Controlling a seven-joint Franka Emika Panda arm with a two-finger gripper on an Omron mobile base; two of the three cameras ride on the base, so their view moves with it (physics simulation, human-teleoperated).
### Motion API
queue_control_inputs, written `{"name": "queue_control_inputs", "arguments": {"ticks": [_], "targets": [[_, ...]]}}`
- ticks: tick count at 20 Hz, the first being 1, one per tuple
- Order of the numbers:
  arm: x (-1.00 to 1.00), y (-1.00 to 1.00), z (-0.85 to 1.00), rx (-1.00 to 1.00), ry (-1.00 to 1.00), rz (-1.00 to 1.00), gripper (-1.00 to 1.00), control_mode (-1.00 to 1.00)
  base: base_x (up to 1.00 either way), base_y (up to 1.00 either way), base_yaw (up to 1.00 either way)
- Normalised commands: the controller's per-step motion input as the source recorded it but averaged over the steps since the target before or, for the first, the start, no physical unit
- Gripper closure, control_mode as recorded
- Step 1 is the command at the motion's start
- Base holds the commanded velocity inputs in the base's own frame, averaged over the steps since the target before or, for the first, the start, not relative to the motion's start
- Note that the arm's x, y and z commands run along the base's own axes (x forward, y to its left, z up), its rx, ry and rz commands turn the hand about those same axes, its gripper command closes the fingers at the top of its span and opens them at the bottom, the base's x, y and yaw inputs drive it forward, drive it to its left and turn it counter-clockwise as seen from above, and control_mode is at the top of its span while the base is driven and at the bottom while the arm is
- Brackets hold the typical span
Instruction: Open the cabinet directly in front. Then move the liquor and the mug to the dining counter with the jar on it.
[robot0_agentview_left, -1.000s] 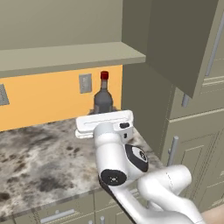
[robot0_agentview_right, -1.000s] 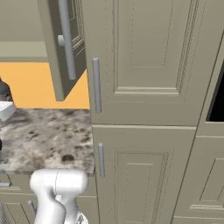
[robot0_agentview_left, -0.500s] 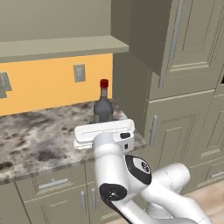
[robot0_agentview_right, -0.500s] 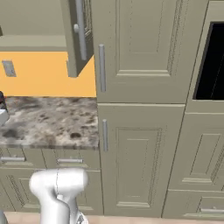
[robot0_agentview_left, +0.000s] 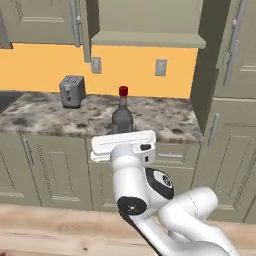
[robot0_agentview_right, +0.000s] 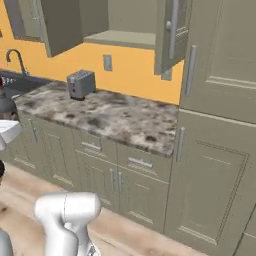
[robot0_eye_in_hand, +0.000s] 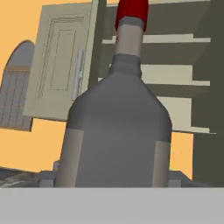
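1. The gripper (robot0_agentview_left: 122, 145) sat in the middle of the left base view, fingers shut tight on the liquor (robot0_agentview_left: 122, 114).
2. In the hand view the liquor (robot0_eye_in_hand: 118, 131) stood upright, its red cap at the top middle.
3. The whole picture had slid since before because the base drove. The bottle stayed in the grip.
4. A toaster (robot0_agentview_left: 71, 91) now showed at the middle left, on the worktop (robot0_agentview_left: 165, 117).
5. Farthest, at the top, the cabinet (robot0_agentview_left: 145, 22) hung with its doors open.
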Motion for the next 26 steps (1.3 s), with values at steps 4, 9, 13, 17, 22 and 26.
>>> {"name": "queue_control_inputs", "arguments": {"ticks": [4,9,13,17,22,26], "targets": [[0.00,0.00,0.00,0.00,0.00,0.00,1.00,1.00,-0.07,0.00,0.95],[0.00,0.00,0.00,0.00,0.00,0.00,1.00,1.00,0.00,0.01,1.00],[0.00,0.00,0.00,0.00,0.00,0.00,1.00,1.00,0.00,0.02,1.00],[0.00,0.00,0.00,0.00,0.00,0.00,1.00,1.00,0.00,0.02,1.00],[0.00,0.00,0.00,0.00,0.00,0.00,1.00,1.00,0.39,0.00,0.93],[0.00,0.00,0.00,0.00,0.00,0.00,1.00,1.00,1.00,-0.61,0.43]]}}
